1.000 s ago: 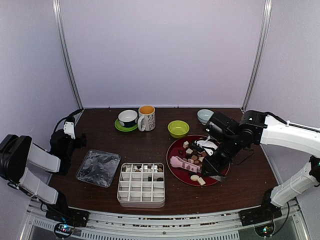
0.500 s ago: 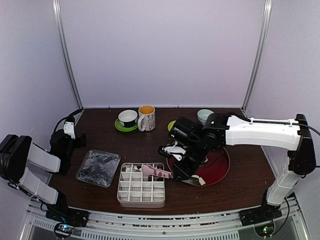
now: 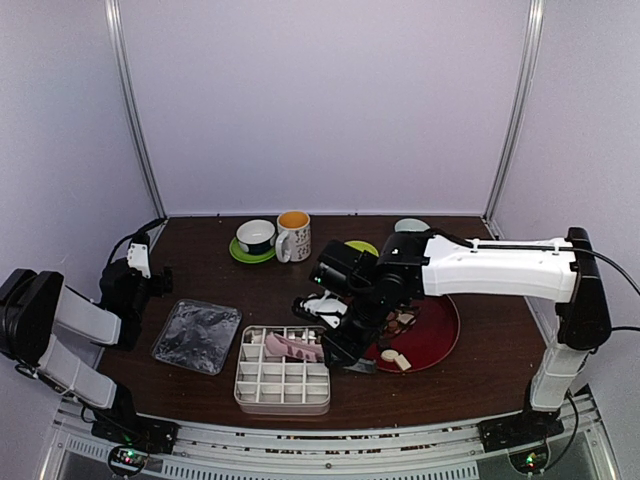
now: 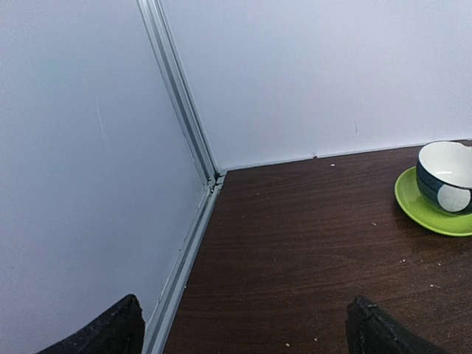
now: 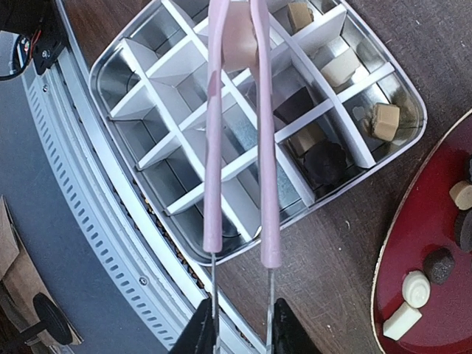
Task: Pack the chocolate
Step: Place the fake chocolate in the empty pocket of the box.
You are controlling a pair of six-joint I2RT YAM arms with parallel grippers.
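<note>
Inventory, as seen from my remote station:

- Table (image 3: 490,370): dark wood, inside pale walls.
- Right arm (image 3: 490,268): stretched leftward. From overhead it covers part of the red plate (image 3: 440,335) and most of the green bowl (image 3: 362,246).
- Divided tin (image 3: 282,383): near edge, just left of the plate.
- Clear plastic cover (image 3: 197,336): left of the tin.
- Mug (image 3: 294,236), cup on green saucer (image 3: 256,237) and pale bowl (image 3: 410,225): back row.
- Pink tongs (image 5: 236,133): lying out over the tin's cells, with one tan piece (image 5: 237,37) between the tips.
- Chocolate (image 5: 383,118): a few pieces in the tin's cells on the back side, with others loose on the plate.
- Right gripper (image 5: 242,324): jaws narrow, clamped on the tongs' handle end.
- Left gripper (image 4: 243,332): jaws spread wide and holding nothing, parked over the far left of the table (well clear of the work).
</note>
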